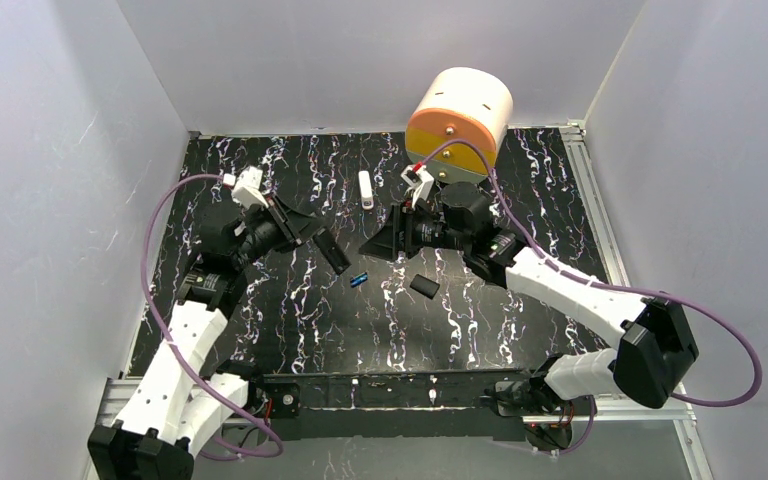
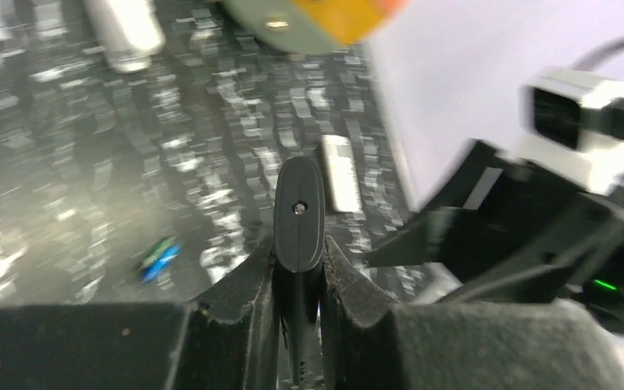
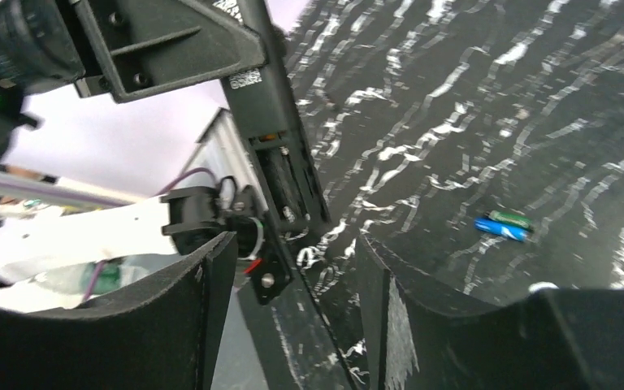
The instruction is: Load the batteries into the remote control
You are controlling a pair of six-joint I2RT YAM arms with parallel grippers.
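Observation:
My left gripper [image 1: 305,233] is shut on a slim black remote [image 1: 331,251], held on edge above the mat; it shows between the jaws in the left wrist view [image 2: 298,213]. In the right wrist view the black remote [image 3: 280,154] has an open battery bay. Two batteries [image 1: 359,279], one blue and one greenish, lie side by side on the mat; they also show in the left wrist view [image 2: 158,259] and the right wrist view [image 3: 504,225]. My right gripper [image 1: 384,243] is open and empty, right of the black remote [image 3: 292,301]. The white rounded remote is in view.
A small black cover piece [image 1: 423,286] lies right of the batteries. The white rounded remote lies farther back. A white and orange drum [image 1: 458,120] stands at the back right. White walls close in the marbled black mat [image 1: 290,330].

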